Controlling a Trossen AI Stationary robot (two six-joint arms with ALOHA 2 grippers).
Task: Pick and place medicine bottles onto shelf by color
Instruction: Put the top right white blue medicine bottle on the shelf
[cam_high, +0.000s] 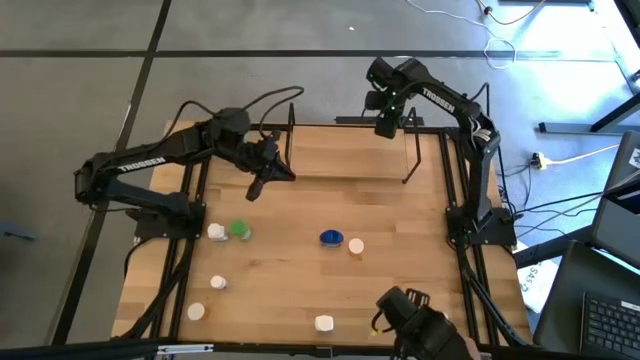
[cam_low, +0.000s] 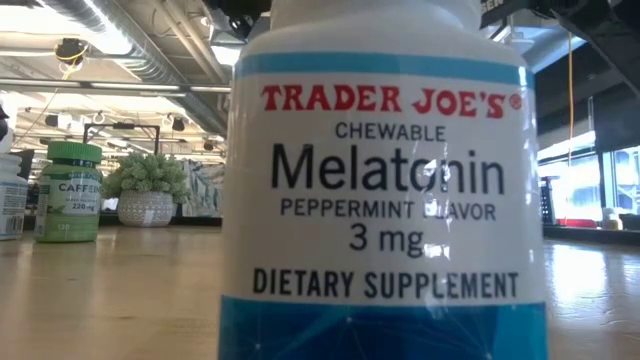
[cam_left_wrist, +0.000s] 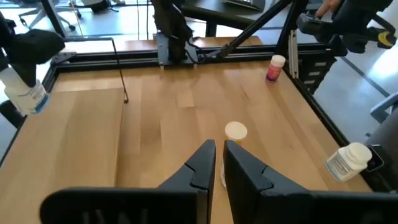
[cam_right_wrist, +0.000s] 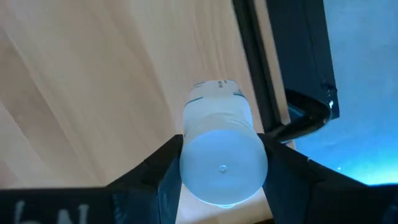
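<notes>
The shelf (cam_high: 340, 155), a light-wood board with thin black uprights, stands at the table's far middle. My right gripper (cam_high: 384, 125) hangs above its far right part, shut on a white bottle (cam_right_wrist: 221, 124), also seen in the left wrist view as the white bottle (cam_left_wrist: 25, 93). My left gripper (cam_high: 262, 182) is shut and holds nothing, raised over the table near the shelf's left end. On the tabletop stand loose bottles: a white one (cam_high: 217, 232), a green one (cam_high: 240, 230), a blue one (cam_high: 331, 238) and a white-capped one (cam_high: 356, 245). My right gripper pinches the white bottle's upper body (cam_right_wrist: 188, 155) between its two fingers (cam_right_wrist: 158, 171), one on each side. The fingers come from above, pointing down. The bottle hangs below them, slightly tilted, its lower end (cam_left_wrist: 32, 107) clear of the shelf board.
More white-capped bottles stand near the left front (cam_high: 218, 283) (cam_high: 196, 311), and a white and blue melatonin bottle (cam_low: 380, 200) stands at the near edge. A pink bottle (cam_left_wrist: 273, 67) stands by the black table rail (cam_high: 455, 200). A potted plant ball (cam_low: 145, 185) is far left.
</notes>
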